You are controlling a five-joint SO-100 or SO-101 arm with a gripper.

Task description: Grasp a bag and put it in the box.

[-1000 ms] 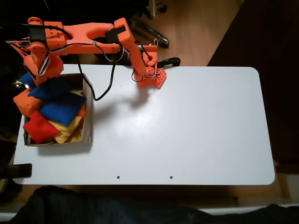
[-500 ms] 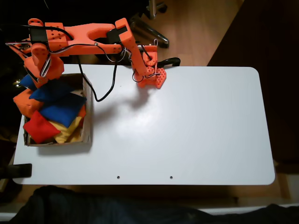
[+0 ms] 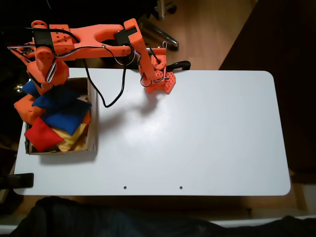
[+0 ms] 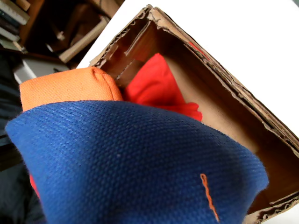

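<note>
Fixed view, arm: the orange arm reaches left from its base at the desk's back edge, so that the pincer hangs over the far corner of the box.
Fixed view, bag: the bag hangs from the pincer over the heap in the box, with a second blue bag beside it.
Fixed view, neighbours: an orange bag bulges over the left wall and a red bag sits nearer the front, with yellow fabric below.
Fixed view, pincer state: it still grips the bag.
Wrist view, bag: blue weave fills the foreground, very close to the lens, which suggests the pincer is right above it.
Wrist view, box: cardboard walls frame the red bag; the orange bag presses against the blue one.
Judgement: the bag is still held over the box.
</note>
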